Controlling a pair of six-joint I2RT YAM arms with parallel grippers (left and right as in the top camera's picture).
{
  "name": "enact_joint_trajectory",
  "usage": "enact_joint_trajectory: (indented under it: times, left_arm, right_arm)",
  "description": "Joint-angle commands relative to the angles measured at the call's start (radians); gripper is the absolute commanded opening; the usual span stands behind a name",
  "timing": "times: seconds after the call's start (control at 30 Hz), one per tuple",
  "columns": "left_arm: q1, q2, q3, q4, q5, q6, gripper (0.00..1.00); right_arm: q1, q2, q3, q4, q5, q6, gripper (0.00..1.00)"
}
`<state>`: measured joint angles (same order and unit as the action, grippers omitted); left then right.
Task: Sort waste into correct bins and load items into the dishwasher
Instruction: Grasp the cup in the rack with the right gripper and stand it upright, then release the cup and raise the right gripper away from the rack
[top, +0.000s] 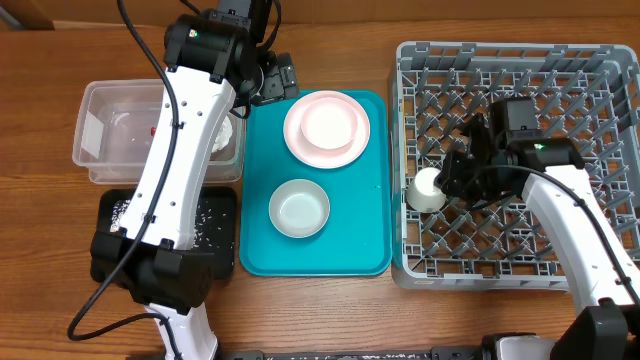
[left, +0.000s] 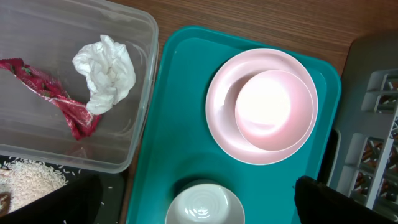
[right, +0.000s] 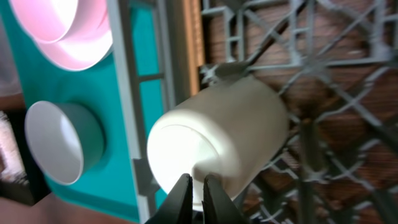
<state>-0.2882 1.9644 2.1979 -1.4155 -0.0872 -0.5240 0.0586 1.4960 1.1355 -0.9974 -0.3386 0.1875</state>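
Cream cup (top: 427, 190), small and smooth-sided, stands upside down inside the large square grey plastic dish rack (top: 600, 70), against the rack wall nearest the flat teal serving tray (top: 260, 200). My right pincer (right: 198, 186) is at the cup's lower edge with its two fingers drawn almost together and only a thin slit between them. I cannot tell whether they pinch the cup or merely touch it.

My left pincer (left: 196, 186) hangs over the teal tray with its fingers spread wide and nothing between them. On that tray sits a round pale pink plate (top: 345, 150) with a small round whitish bowl (top: 328, 122) on it. A second whitish bowl (top: 299, 209) stands apart from the plate, nearer the tray's front. Beside the tray, the clear rectangular plastic tub (top: 100, 120) holds a crumpled white paper napkin (left: 106, 68) touching a red snack wrapper (left: 56, 99). Loose white rice (left: 28, 180) lies in the shallow black rectangular tray (top: 225, 230) just beside the tub.
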Motion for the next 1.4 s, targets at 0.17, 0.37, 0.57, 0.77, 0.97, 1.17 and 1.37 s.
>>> enact_joint_trajectory:
  times: [0.17, 0.37, 0.57, 0.77, 0.97, 1.17, 1.37]
  left_arm:
    - [0.000, -0.016, 0.010, -0.001, -0.009, 0.007, 1.00]
    - [0.000, -0.016, 0.010, -0.001, -0.009, 0.007, 1.00]
    - [0.000, -0.016, 0.010, -0.001, -0.009, 0.007, 1.00]
    - [0.000, -0.016, 0.010, -0.001, -0.009, 0.007, 1.00]
    - [0.000, -0.016, 0.010, 0.000, -0.009, 0.007, 1.00]
    - [0.000, -0.016, 0.010, -0.001, -0.009, 0.007, 1.00]
    - [0.000, -0.016, 0.010, 0.000, -0.009, 0.007, 1.00]
  right_arm:
    - [-0.006, -0.011, 0.027, -0.051, 0.159, 0.022, 0.14]
    - [-0.006, -0.011, 0.119, -0.105, 0.158, 0.022, 0.16]
    - [0.006, -0.011, 0.277, -0.228, 0.159, 0.021, 0.21]
    - [0.028, -0.011, 0.327, -0.216, 0.154, 0.022, 0.28]
    - [0.098, 0.012, 0.323, -0.067, 0.160, 0.013, 0.43]
    - [0.176, 0.099, 0.322, 0.047, 0.217, -0.031, 0.47]
    - [0.237, 0.236, 0.322, 0.093, 0.294, -0.032, 0.43]
